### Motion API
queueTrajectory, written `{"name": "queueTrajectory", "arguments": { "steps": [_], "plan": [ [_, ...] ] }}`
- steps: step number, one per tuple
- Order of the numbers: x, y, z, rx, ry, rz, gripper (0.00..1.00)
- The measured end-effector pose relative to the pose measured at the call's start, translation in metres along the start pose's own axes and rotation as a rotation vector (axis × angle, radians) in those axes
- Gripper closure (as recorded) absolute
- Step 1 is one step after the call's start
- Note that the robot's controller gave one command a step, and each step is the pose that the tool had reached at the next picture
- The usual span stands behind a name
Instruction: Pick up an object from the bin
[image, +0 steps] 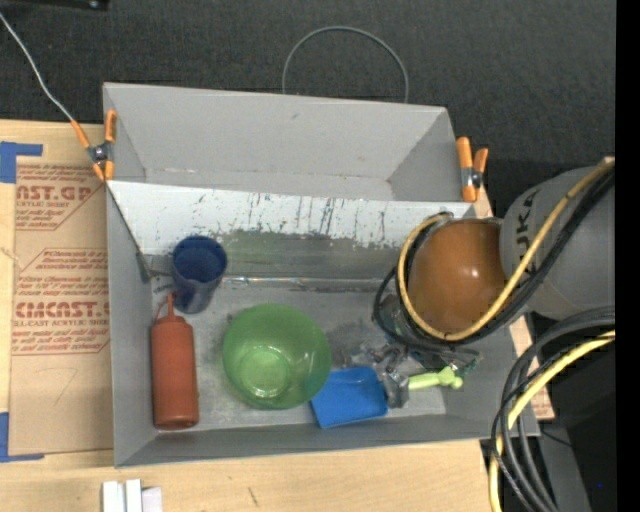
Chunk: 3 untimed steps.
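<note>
- Orange wrist cover (455, 275) hides much. The end effector (393, 378) is low, right of the green bowl (275, 357); I cannot tell its grip.
- Blue block (348, 400) and lime-green stick (437, 379) flank it. This is probably the approach step; next it must settle on one.

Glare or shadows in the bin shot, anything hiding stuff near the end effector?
Camera view: mild glare on the arm's orange cover; the arm shadows the bin floor round the end effector, beside the blue block and light green piece; green bowl, red bottle, blue cup evenly lit.
</note>
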<state>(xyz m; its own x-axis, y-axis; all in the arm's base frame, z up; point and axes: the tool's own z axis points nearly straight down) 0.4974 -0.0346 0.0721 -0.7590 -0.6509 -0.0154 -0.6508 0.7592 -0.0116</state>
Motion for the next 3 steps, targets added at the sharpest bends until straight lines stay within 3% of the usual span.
{"name": "queueTrajectory", "arguments": {
  "steps": [1, 2, 3],
  "plan": [
    [-0.041, 0.032, -0.041, 0.0, -0.003, -0.103, 1.0],
    [-0.041, 0.032, -0.041, 0.0, -0.003, -0.103, 1.0],
    [-0.057, 0.008, -0.024, 0.0, -0.005, -0.339, 1.0]
  ]
}}
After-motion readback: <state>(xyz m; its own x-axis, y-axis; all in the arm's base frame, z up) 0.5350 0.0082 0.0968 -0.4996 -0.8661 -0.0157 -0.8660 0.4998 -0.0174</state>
